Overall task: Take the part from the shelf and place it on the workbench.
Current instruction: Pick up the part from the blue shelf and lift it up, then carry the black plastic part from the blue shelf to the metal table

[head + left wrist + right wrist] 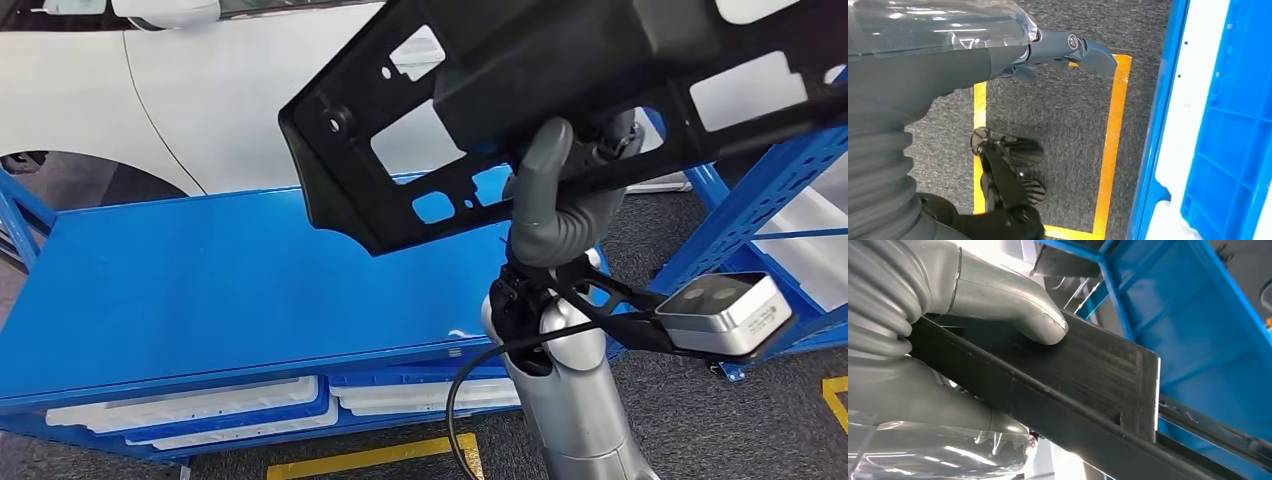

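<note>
A large black plastic part (520, 90) with several cut-out openings hangs tilted above the blue workbench top (200, 290). My right hand (565, 200) grips it from below, at its lower edge. In the right wrist view the grey thumb (1018, 310) presses on a flat black wall of the part (1088, 385), and the fingers behind it are hidden. My left hand (1013, 55) hangs over the dark carpet floor and holds nothing, its dark fingers stretched out.
A white car (230, 90) stands behind the workbench. A blue shelf rack (760, 200) rises on the right. White trays (200, 410) lie under the bench top. Yellow tape (370, 458) marks the floor in front.
</note>
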`<action>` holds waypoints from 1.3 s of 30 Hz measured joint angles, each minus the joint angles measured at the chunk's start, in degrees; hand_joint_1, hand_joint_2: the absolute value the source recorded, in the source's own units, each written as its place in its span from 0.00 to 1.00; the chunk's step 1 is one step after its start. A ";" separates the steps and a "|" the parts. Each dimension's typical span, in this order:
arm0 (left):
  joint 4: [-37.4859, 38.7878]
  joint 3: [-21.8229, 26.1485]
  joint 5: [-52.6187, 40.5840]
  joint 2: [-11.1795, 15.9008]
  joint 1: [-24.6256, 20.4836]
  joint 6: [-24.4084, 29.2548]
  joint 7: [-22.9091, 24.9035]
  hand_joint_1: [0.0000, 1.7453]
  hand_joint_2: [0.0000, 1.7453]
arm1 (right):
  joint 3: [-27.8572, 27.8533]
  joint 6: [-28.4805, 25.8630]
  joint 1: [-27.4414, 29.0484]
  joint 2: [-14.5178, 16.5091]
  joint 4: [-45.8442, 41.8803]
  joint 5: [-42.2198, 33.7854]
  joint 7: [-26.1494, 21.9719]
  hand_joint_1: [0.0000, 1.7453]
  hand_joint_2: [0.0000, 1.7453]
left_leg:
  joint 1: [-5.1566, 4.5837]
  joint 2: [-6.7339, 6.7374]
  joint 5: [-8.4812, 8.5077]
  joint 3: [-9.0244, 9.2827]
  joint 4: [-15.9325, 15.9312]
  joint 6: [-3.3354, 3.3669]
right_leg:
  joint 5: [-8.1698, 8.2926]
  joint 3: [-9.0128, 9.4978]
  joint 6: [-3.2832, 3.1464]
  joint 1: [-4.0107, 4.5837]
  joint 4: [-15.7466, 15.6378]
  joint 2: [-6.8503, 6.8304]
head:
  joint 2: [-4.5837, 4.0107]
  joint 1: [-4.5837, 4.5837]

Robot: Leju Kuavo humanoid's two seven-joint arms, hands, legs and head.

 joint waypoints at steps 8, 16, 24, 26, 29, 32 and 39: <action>0.00 0.09 0.21 0.83 0.25 0.65 0.47 0.00 1.00 | 1.95 12.60 4.76 -2.20 -0.56 3.26 -0.51 1.00 1.00 | -0.39 -0.03 7.22 7.45 -15.96 1.99 | 0.15 -0.11 1.50 0.31 0.26 0.30 | 0.00 0.00; 0.00 0.88 0.98 0.97 1.30 0.66 1.56 0.00 1.00 | 8.85 14.90 10.86 -5.76 7.44 10.68 -3.37 1.00 1.00 | 0.19 0.35 9.51 4.86 -16.21 2.67 | -8.29 -2.84 3.34 -0.76 13.21 -0.13 | 0.01 0.01; 0.00 1.51 0.94 1.08 2.06 1.06 3.54 0.00 1.00 | 10.55 14.07 13.28 -7.98 9.84 11.99 -5.48 1.00 1.00 | 0.35 0.15 10.07 2.88 -14.61 -0.05 | -3.40 3.88 1.14 -0.55 0.45 -0.12 | 0.00 0.01; 0.01 1.53 0.72 1.15 2.22 1.11 3.62 0.00 1.00 | 10.68 14.07 13.59 -8.27 9.99 11.31 -5.52 1.00 1.00 | 0.51 0.20 5.43 1.40 -10.20 -0.40 | -2.27 2.85 0.35 -0.66 0.21 -0.33 | 0.00 0.01; 0.02 1.53 0.56 1.33 2.25 1.19 3.78 0.00 1.00 | 10.63 14.47 14.19 -8.80 9.66 9.46 -5.53 1.00 1.00 | 0.47 0.21 -0.91 -0.80 0.01 -0.56 | -0.66 0.69 0.03 -0.31 0.29 -0.39 | 0.00 0.00; 0.02 1.53 0.42 1.45 2.21 1.25 4.21 0.00 1.00 | 9.95 15.08 14.80 -9.25 8.41 7.97 -5.55 1.00 1.00 | 0.30 0.20 2.00 4.09 -2.47 0.14 | 0.99 -1.56 0.16 0.07 0.53 -0.37 | -0.01 0.00; 0.01 1.69 0.62 1.66 2.04 1.19 4.13 0.00 1.00 | 7.66 17.33 17.01 -9.77 4.53 6.71 -5.69 1.00 1.00 | -0.48 0.33 3.14 13.04 -17.00 2.27 | 3.06 -2.91 2.16 0.14 0.53 -0.40 | 0.01 0.01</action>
